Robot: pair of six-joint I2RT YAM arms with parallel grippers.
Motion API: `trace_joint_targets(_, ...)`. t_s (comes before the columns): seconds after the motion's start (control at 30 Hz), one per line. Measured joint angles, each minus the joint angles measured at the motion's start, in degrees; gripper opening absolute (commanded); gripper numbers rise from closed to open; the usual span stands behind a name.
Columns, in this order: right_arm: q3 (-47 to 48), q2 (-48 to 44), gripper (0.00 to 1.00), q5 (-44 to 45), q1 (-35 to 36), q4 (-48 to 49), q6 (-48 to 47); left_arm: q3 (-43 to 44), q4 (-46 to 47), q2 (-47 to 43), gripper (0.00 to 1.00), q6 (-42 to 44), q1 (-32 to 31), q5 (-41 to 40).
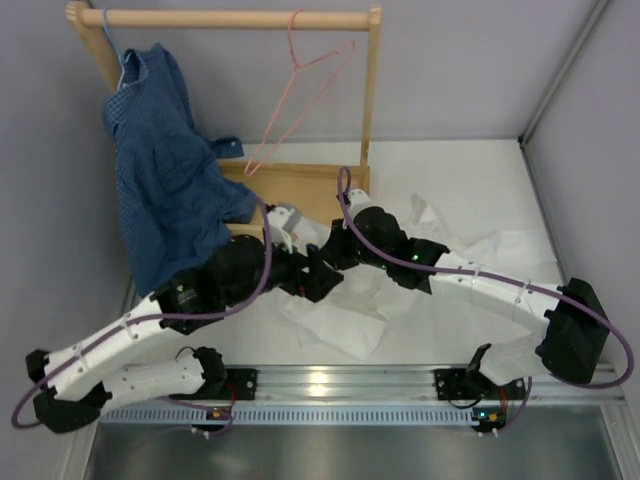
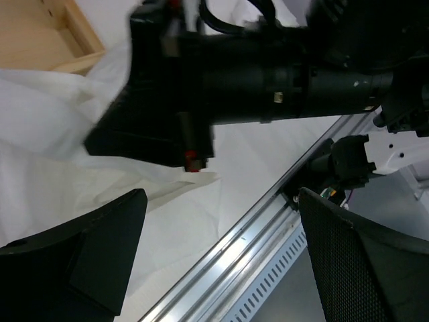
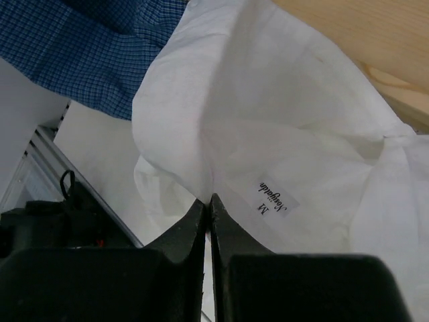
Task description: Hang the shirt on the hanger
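Right wrist | pinching shirt (image 3: 281, 121) by label (image 3: 276, 201) with right gripper (image 3: 208, 201), closed tight | holding left gripper (image 2: 222, 198) wide apart, empty | next: likely needing lift toward hanger (image 1: 300, 100), neck spread open

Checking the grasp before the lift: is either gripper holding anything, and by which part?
The right gripper pinches the shirt by a fabric fold beside its label. The left gripper is open, holding nothing.

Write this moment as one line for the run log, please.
right gripper: shut on white shirt | left gripper: open, empty | pink hanger: on rail, bare
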Motion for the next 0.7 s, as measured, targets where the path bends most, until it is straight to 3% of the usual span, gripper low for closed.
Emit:
trace_joint_targets(0.1, 0.72, -0.15, 0.0, 4.28, 3.69, 0.57, 2.23, 0.59, 0.0, 3.85, 0.98, -2.56, -13.35, -13.81)
trace_joint_targets(0.27, 0.72, -0.04, 0.0, 9.18, 4.61, 0.63, 2.97, -4.63, -0.26, 2.32, 0.98, -8.35, -17.66, -27.04)
trace_joint_targets(0.53, 0.83, 0.31, 0.0, 14.56, 2.08, 0.52, 0.5, -9.97, -1.75, -3.52, 0.98, -11.21, -18.62, -29.97)
trace_joint_targets(0.7, 6.4, -2.21, 0.0, 15.78, 2.45, -1.86, -1.55, -8.57, -1.77, -0.07, 0.98, -10.4, -18.62, -29.75)
